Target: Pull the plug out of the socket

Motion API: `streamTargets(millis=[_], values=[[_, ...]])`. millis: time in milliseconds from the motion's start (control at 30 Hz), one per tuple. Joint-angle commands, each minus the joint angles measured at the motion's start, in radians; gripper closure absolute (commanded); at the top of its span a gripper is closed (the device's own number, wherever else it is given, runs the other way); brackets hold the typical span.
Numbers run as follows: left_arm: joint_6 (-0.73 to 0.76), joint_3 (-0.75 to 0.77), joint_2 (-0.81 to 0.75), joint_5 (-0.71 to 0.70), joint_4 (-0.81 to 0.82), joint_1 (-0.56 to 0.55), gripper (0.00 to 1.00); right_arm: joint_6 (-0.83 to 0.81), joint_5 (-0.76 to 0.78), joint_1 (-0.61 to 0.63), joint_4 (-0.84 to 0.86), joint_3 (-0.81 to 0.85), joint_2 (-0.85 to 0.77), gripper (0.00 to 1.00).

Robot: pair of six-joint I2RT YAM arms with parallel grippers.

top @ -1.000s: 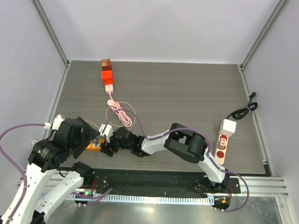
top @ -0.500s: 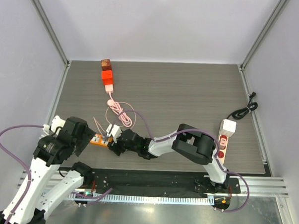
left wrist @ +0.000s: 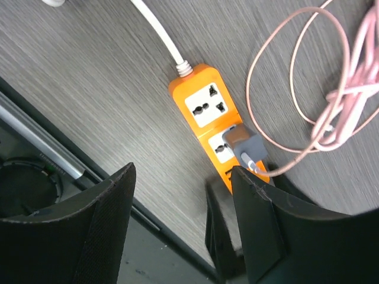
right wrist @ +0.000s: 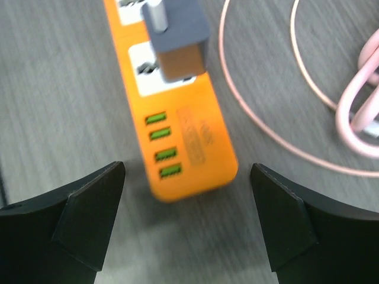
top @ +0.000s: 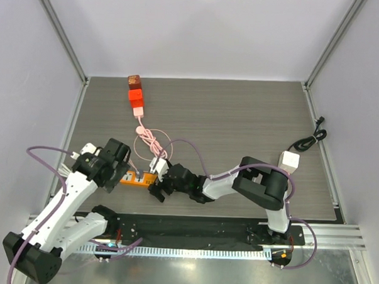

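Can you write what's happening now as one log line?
plug: in strip | left gripper: open | right gripper: open

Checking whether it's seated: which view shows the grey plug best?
Left wrist: the plug sits whole and sharp in the second socket of the orange strip. Right wrist crops and blurs it; top external shows only a speck.
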Motion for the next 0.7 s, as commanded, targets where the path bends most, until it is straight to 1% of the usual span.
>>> streamTargets(millis=[0, 33, 67, 100, 133, 167, 200, 233, 267, 300, 333, 367, 467, 667], values=[[-0.014, -0.026, 0.010, -0.005, 0.078, 0.031, 0.34, 0.050, -0.054, 0.003, 0.130, -0.064, -0.102, 0.07], [-0.003, -0.035, 0.009, 0.014, 0.093, 0.057, 0.34, 0.062, -0.057, 0.003, 0.162, -0.075, -0.112, 0.07], [0.009, -0.058, 0.009, 0.025, 0.107, 0.074, 0.38, 0.069, -0.058, 0.003, 0.181, -0.085, -0.120, 0.07], [0.023, -0.073, 0.007, 0.041, 0.144, 0.097, 0.50, 0.075, -0.063, 0.003, 0.196, -0.104, -0.132, 0.07], [0.072, -0.089, 0.006, 0.101, 0.165, 0.163, 0.58, 0.078, -0.066, 0.003, 0.212, -0.107, -0.137, 0.07], [0.098, -0.127, 0.006, 0.142, 0.193, 0.204, 0.65, 0.092, -0.069, 0.003, 0.218, -0.110, -0.140, 0.07], [0.157, -0.147, 0.006, 0.187, 0.254, 0.296, 0.75, 0.095, -0.080, 0.003, 0.221, -0.116, -0.140, 0.07], [0.178, -0.168, 0.004, 0.245, 0.286, 0.339, 0.79, 0.096, -0.084, 0.003, 0.238, -0.119, -0.140, 0.07], [0.196, -0.211, 0.004, 0.337, 0.318, 0.373, 0.83, 0.101, -0.086, 0.001, 0.239, -0.121, -0.137, 0.07], [0.207, -0.230, 0.010, 0.382, 0.376, 0.417, 0.93, 0.102, -0.088, 0.001, 0.235, -0.116, -0.134, 0.08], [0.218, -0.244, 0.023, 0.414, 0.404, 0.422, 0.96, 0.102, -0.094, 0.001, 0.221, -0.112, -0.134, 0.08], [0.221, -0.265, 0.035, 0.471, 0.427, 0.424, 0.99, 0.104, -0.095, 0.000, 0.221, -0.109, -0.134, 0.08], [0.244, -0.276, 0.085, 0.506, 0.497, 0.424, 1.00, 0.107, -0.103, 0.000, 0.221, -0.105, -0.129, 0.09], [0.273, -0.273, 0.133, 0.490, 0.521, 0.422, 1.00, 0.083, -0.118, -0.002, 0.192, -0.057, -0.083, 0.10]])
